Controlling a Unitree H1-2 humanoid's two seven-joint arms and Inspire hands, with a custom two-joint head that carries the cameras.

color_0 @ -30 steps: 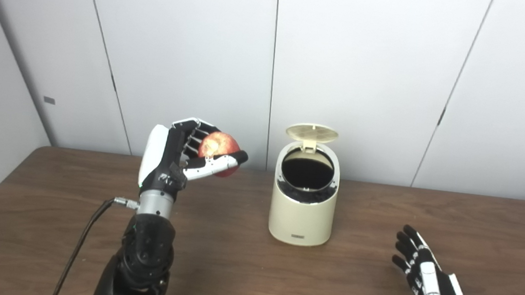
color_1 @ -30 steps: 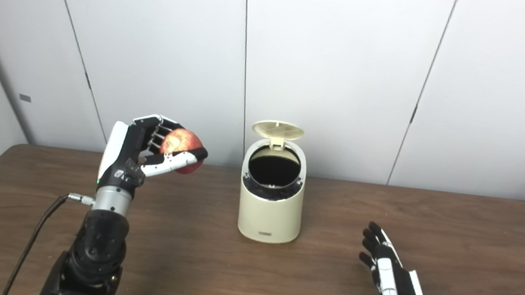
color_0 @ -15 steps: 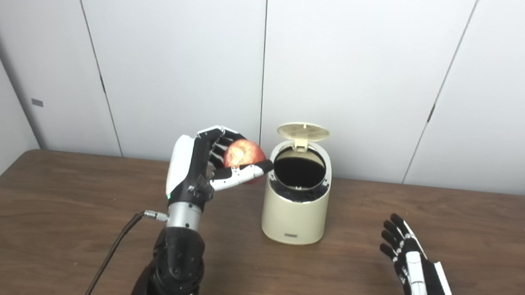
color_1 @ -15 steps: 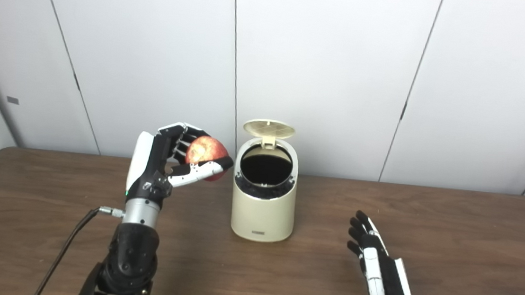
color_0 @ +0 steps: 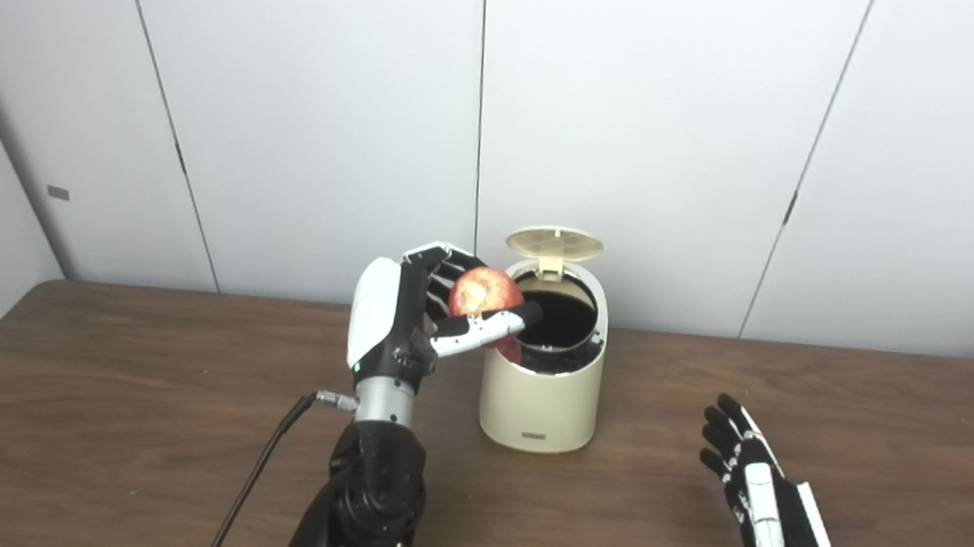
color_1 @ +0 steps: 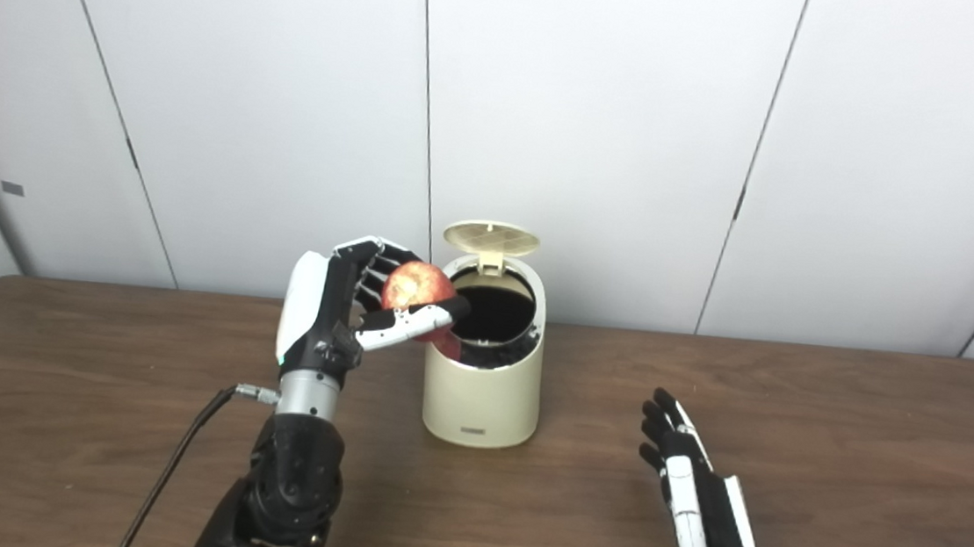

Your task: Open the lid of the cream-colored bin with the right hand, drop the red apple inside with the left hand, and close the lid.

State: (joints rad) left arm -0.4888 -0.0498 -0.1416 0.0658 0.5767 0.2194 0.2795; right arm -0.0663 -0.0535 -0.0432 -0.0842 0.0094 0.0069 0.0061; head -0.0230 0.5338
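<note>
The cream-colored bin [color_0: 539,401] stands on the table with its round lid [color_0: 554,243] tipped up at the back and its dark opening showing. My left hand [color_0: 412,320] is shut on the red apple [color_0: 483,293] and holds it at the left rim of the bin's opening, partly over it. My right hand [color_0: 762,500] is open and empty, low over the table to the right of the bin and nearer me.
The brown wooden table [color_0: 87,415] runs the width of the view. White wall panels [color_0: 643,102] stand close behind the bin. A black cable [color_0: 258,474] hangs from my left wrist.
The camera has shifted. My left hand has carried the apple rightward from beside the bin to its left rim. The right hand stays open by the table.
</note>
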